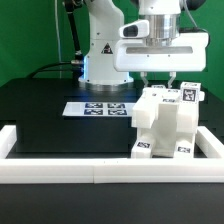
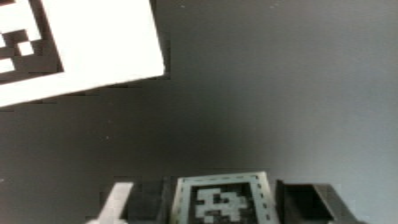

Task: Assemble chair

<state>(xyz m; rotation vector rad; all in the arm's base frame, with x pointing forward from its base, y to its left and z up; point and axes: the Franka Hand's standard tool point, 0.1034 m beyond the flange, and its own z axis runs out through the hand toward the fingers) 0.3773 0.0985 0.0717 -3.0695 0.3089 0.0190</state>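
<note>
**Chair block at the table's front rail, gripper just behind, holding a tagged piece**

The chair [image 1: 165, 125], a blocky white assembly bearing black-and-white tags, stood on the black table [image 1: 40, 110] near its front edge, toward the exterior view's right, just behind the white border rail [image 1: 60, 160]. 2 tags faced forward low on its front. The marker board [image 1: 100, 107] lay flat behind it, toward the table's middle, apart from the chair. The robot's white base [image 1: 100, 55] rose at the back edge. The gripper [image 1: 160, 77] hung just behind the chair's top, fingers [image 1: 171, 78] closed on a small tagged piece. The wrist view showed a tagged piece [image 2: 222, 198] and the board's corner [image 2: 80, 45].
</note>
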